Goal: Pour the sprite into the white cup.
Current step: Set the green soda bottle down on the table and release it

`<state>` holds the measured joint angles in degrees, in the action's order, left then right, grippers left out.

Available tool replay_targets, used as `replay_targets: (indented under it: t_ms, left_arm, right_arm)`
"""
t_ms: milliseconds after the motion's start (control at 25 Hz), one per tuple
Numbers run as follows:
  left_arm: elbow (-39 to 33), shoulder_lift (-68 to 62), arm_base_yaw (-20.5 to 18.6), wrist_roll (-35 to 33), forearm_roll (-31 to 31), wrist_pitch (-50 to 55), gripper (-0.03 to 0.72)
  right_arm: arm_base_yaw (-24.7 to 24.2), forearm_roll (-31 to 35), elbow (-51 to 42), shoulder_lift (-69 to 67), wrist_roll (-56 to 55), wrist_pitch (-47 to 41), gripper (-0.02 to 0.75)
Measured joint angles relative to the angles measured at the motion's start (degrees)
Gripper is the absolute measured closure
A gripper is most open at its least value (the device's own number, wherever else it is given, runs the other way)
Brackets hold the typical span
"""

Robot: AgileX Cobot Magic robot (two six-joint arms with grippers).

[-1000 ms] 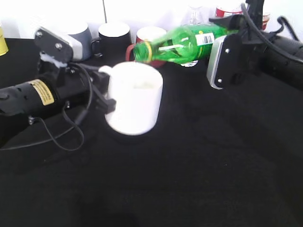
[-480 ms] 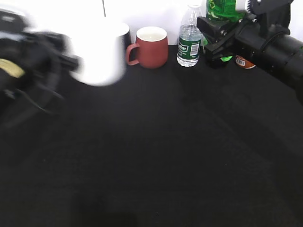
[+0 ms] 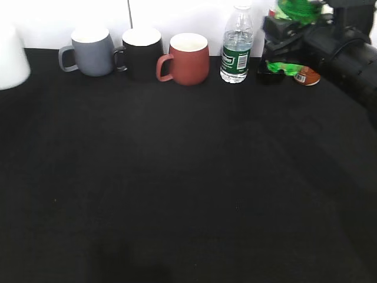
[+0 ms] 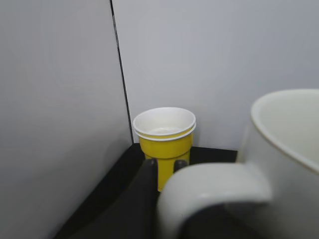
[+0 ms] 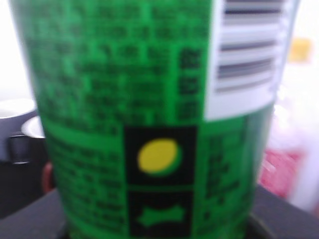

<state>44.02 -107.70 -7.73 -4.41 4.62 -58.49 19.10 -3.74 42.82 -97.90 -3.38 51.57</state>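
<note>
Your sprite (image 5: pixel 149 114), bright green with a barcoded label, fills the right wrist view, upright at the table's back right, the right gripper (image 3: pixel 288 44) clamped on it. Your white cup (image 3: pixel 12 56) is far left, held up by its handle in the left gripper.

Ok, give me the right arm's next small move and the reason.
Probably settle the translucent green plastic bottle on the black table and open the right tool: it is upright again near the clear water bottle, and the white ceramic mug has gone far left.
</note>
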Motion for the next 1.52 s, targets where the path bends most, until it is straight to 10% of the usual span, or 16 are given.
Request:
replay_targets:
  t_ms: [480, 800, 1080, 1280, 1520]
  left_arm:
    - [34.19, -26.89, 1.7, 2.41, -0.42, 7.74, 0.626]
    - [37.03, -28.33, 2.48, 7.77, -2.02, 11.9, 0.505]
    - [24.44, -21.84, 3.14, 7.78, -2.48, 8.92, 0.43]
    - [0.16, -4.4, 3.41, 7.78, -2.42, 7.6, 0.43]
    - [-13.22, 24.94, 10.54, 7.73, -4.62, 16.64, 0.43]
  right_arm:
    - [0.0, 5.15, 0.0, 0.0, 1.19, -0.63, 0.354]
    - [0.0, 5.46, 0.0, 0.0, 1.19, -1.0, 0.355]
    - [0.0, 6.16, 0.0, 0.0, 1.25, -1.0, 0.355]
    - [-1.39, 15.07, 0.0, 2.72, 7.06, -3.16, 0.359]
    - [-18.69, 12.66, 0.63, 1.25, 7.56, -5.47, 0.361]
